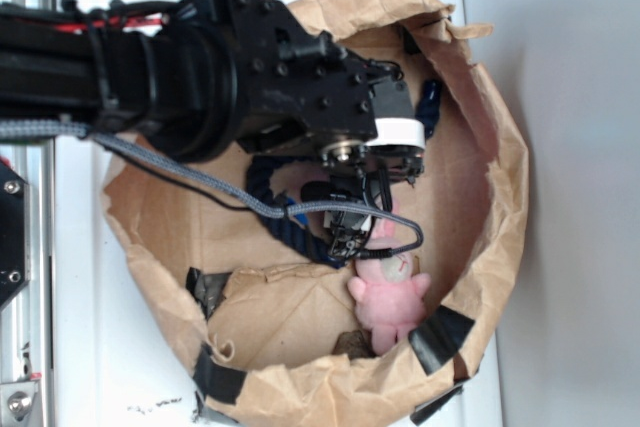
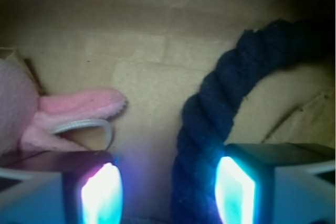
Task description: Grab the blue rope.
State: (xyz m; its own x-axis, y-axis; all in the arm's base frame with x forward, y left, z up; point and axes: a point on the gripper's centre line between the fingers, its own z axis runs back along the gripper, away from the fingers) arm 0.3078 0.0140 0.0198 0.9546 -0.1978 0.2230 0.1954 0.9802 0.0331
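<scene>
Clearly the hand [image 2: 168,190] hangs low inside the paper bag [image 1: 500,157], its 2 fingers spread apart with nothing clamped between them.

Going left to right in the wrist view: the pink plush bunny [image 2: 21,114] lies at the far left, one ear [image 2: 84,103] reaching toward the middle, with a thin grey cable [image 2: 86,125] looped just under that ear. Bare brown paper follows. Then comes the blue rope [image 2: 210,124], curving down from the upper right and running between the 2 fingers, closer to the right finger [image 2: 236,190] than to the left finger [image 2: 102,192].

In the exterior view the rope [image 1: 285,222] lies in a loop on the bag's floor, mostly hidden under the arm [image 1: 200,67], with another stretch showing at the right near the bag's wall. The bunny [image 1: 390,292] sits just right of that loop, near the bottom.

The rope looks thick, soft and limp, with a rough twisted surface that should not slip. It would likely sag on both sides when lifted. Closing straight across the strand between the fingers seems the best hold, well clear of the ear.
</scene>
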